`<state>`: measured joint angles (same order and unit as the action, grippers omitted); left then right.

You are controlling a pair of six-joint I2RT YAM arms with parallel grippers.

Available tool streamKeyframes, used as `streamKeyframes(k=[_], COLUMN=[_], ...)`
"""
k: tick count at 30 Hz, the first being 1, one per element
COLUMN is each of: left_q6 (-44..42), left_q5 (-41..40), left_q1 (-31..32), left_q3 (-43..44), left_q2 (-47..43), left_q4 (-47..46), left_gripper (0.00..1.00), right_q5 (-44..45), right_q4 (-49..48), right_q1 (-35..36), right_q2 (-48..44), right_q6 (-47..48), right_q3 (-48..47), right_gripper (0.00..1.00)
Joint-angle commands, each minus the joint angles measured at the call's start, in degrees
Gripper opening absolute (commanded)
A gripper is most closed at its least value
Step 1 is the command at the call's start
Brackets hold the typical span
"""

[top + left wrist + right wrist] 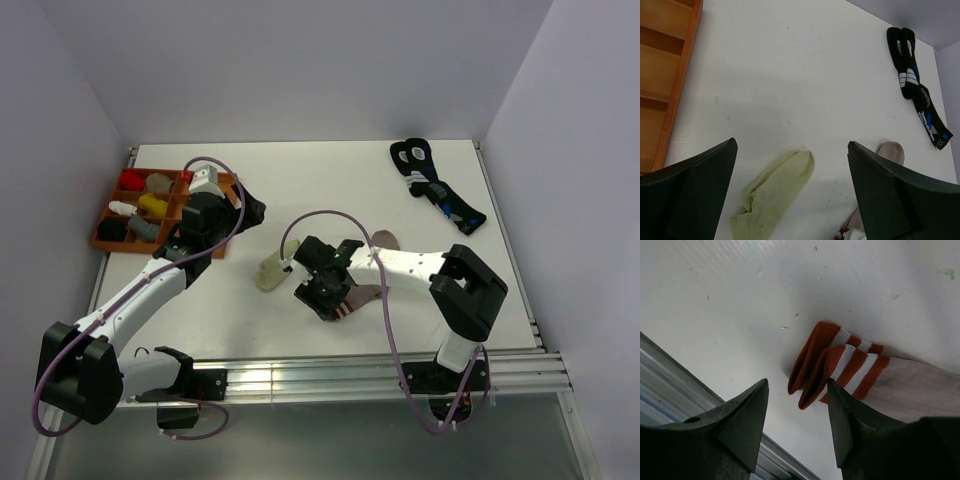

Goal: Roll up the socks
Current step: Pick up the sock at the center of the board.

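Note:
The taupe sock [385,240] lies in the middle of the table, mostly under my right arm. Its red-and-white striped cuff [840,360] lies flat toward the front edge, with the taupe leg [920,390] running off to the right. My right gripper [325,292] [797,382] is half open, closing and empty, its tips just above and short of the cuff. The cream-yellow sock [270,271] [775,192] lies crumpled to the left of it. My left gripper [250,210] [791,144] is open and empty, above the table behind the cream sock. The taupe toe [890,151] shows beside its right finger.
An orange compartment tray [100,240] [665,65] with small sock bundles stands at the back left, right by my left gripper. A pair of black socks with blue-and-white marks [435,185] [915,90] lies at the back right. The metal front rail [380,365] [670,370] runs close to the cuff.

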<state>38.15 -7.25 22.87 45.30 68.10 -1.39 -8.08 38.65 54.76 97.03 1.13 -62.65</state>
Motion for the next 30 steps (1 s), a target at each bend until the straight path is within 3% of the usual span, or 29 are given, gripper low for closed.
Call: streamKeyframes(k=[1,8,16,21,30], left_q6=[-0.19,0.61,3.94,5.53,11.06], left_q5=[2.32,2.85,6.36,9.52,20.06], left_q1=[-0.20,-0.29,-0.29,-0.29,-0.29], left_q3=[-1.35,-5.21,-12.68,-15.15,-14.80], left_q2=[-2.17,-4.63,-6.22,-3.77,4.93], left_q4=[-2.30,-3.35,-8.89,-11.79,-17.85], left_gripper=[0.98,0.98,0.96,0.83,0.59], right_q5=[-0.45,-0.01,3.32,5.00,7.11], right_q4=[-0.16,-0.86,-5.34,-9.20,-14.92], right_q1=[0.52,0.52,0.17,-2.20,-4.84], right_q2=[1.66,5.09,5.36,3.87,0.62], right_q6=[-0.51,-0.42,0.72,2.39,1.51], right_q3=[-2.03,-3.35,-2.21,-1.42,-0.02], right_gripper=[0.57,0.56,0.20,0.07,0.00])
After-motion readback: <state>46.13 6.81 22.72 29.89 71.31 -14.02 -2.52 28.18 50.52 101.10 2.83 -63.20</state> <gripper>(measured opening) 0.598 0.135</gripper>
